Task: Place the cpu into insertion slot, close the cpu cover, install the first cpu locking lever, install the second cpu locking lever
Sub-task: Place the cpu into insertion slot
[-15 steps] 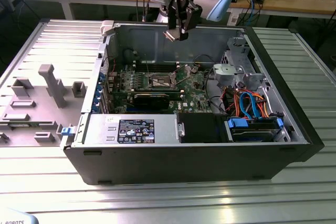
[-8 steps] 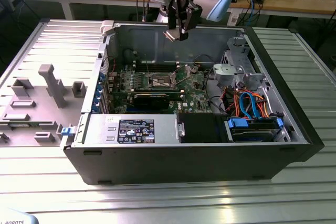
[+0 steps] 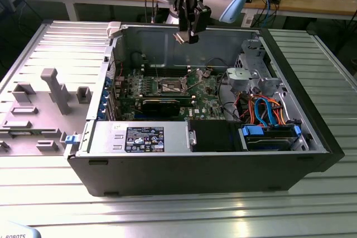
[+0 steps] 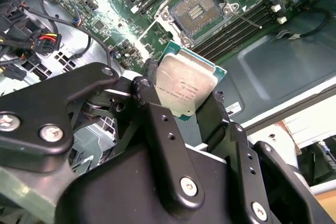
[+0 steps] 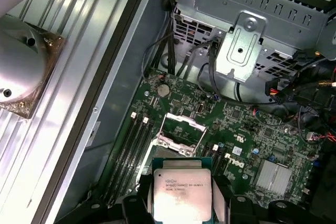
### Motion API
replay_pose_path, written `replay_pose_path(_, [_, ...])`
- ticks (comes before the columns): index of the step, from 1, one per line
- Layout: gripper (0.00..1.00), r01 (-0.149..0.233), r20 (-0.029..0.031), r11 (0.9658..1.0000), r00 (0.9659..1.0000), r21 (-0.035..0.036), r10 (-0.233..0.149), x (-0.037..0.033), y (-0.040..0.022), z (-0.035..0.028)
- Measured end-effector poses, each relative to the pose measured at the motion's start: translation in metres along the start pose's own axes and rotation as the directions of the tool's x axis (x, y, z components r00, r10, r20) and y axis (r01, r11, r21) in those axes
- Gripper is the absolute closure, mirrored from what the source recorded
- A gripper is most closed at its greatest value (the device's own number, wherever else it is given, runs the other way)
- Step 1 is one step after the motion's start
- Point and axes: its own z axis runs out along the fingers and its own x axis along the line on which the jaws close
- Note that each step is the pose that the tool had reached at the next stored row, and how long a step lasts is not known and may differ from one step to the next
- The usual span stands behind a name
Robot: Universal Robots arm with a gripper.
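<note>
My gripper (image 3: 189, 32) hangs above the far wall of the open computer case (image 3: 195, 171), shut on the cpu (image 3: 179, 37). In both wrist views the cpu (image 4: 184, 90) (image 5: 181, 190) is a silvery-grey square chip on a green base, pinched at two opposite edges by the black fingers (image 4: 152, 100). The insertion slot (image 4: 197, 9) (image 3: 172, 86) lies open on the green motherboard below, dark centre exposed, well apart from the chip. The cpu cover (image 5: 185, 121) stands raised at the slot's edge.
A long black graphics card (image 3: 162, 104) lies just in front of the slot, and memory slots (image 4: 247, 22) run beside it. A metal drive cage (image 3: 251, 73) and orange and blue cables (image 3: 265, 112) fill the exterior view's right. A grey fixture tray (image 3: 44, 98) sits outside the case.
</note>
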Motion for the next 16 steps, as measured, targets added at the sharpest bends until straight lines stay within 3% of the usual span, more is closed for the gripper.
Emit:
replay_pose_path(13, [0.46,-0.045,0.0037,0.999,0.999,-0.0008,0.045,0.0005,-0.0014,-0.0001])
replay_pose_path(16, [0.46,-0.073,0.0059,0.9973,0.9973,-0.0015,0.073,0.0006,-0.0014,0.0001])
